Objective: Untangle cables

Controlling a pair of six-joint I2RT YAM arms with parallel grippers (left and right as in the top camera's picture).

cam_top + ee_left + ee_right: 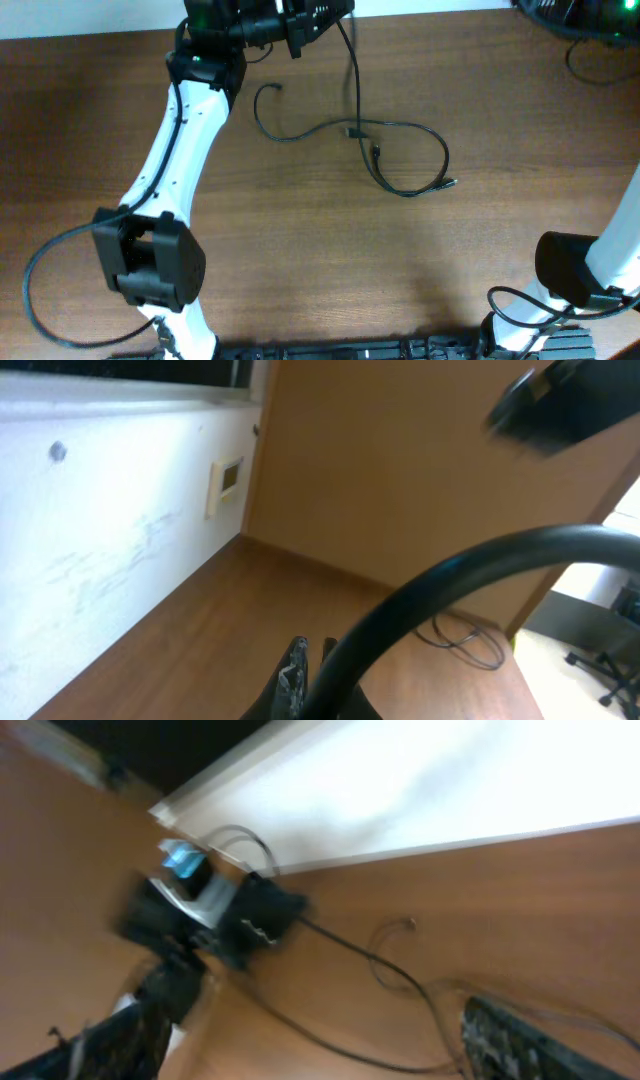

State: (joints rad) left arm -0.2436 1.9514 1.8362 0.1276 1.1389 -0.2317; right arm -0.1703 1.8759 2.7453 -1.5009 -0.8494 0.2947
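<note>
Gripping one strand of the cables [356,90] at 12 o'clock of the worktop [300,250], the left fingers [293,678] are closed. The strand is dropping toward 6 into loops lying 10-to-4. The right fingers [510,1035] are standing apart and empty. The left arm [180,150] is nearer.

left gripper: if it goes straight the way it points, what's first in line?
Likely nothing close: past the left gripper lies bare tabletop, then the brown panel at the far end. The cable it grips arcs off right of that line. Depth is unclear.
</note>
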